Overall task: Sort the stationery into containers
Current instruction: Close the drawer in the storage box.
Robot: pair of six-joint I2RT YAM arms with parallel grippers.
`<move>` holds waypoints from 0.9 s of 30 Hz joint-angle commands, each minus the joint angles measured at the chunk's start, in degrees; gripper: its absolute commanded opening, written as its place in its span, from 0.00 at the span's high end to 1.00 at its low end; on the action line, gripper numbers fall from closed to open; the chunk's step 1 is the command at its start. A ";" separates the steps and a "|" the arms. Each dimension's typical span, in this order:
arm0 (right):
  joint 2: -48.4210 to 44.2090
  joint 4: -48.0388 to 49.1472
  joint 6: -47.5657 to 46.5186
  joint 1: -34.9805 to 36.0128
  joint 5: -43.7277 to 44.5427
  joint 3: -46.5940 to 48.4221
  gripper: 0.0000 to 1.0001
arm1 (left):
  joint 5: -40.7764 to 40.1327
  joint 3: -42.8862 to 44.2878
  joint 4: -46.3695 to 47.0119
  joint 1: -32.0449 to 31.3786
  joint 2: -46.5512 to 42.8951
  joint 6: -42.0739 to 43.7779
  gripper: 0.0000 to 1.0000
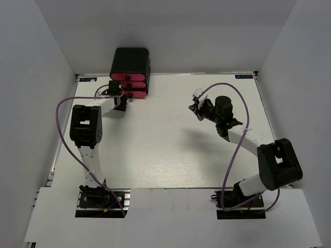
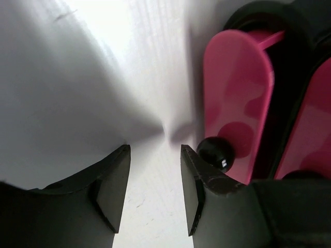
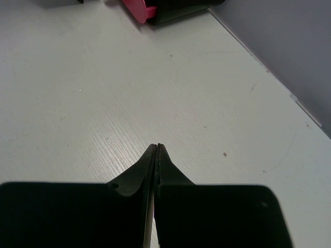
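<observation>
The black cabinet (image 1: pixel 130 58) stands at the back left with its three pink-red drawers (image 1: pixel 132 85) facing the table. No pens, bars or eraser show in any view. My left gripper (image 1: pixel 120 103) is open and empty just in front of the lowest drawer. In the left wrist view the left gripper (image 2: pixel 155 155) has a black round knob (image 2: pixel 216 153) just beyond its right finger (image 2: pixel 199 181), outside the jaws, with the pink drawer front (image 2: pixel 238 88) behind it. My right gripper (image 1: pixel 197 109) is shut and empty over the middle right of the table; its tips (image 3: pixel 157 148) touch.
White walls close in the table (image 1: pixel 170 150) on the left, back and right. The right wrist view shows the cabinet (image 3: pixel 181 8) and a pink drawer corner (image 3: pixel 138 9) far ahead, and the back wall (image 3: pixel 289 41) at right.
</observation>
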 commanded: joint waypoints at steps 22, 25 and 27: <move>-1.59 1.26 -0.46 -1.08 -0.92 -0.35 1.00 | 3.49 0.76 -4.88 1.01 6.49 1.73 0.79; -1.50 1.35 -0.37 -1.17 -1.01 -0.44 1.00 | 4.11 -0.55 -2.42 1.01 5.96 2.25 0.76; -1.41 1.26 -0.37 -1.08 -1.01 -0.52 1.00 | 5.24 -0.03 -1.80 1.01 5.96 2.78 0.74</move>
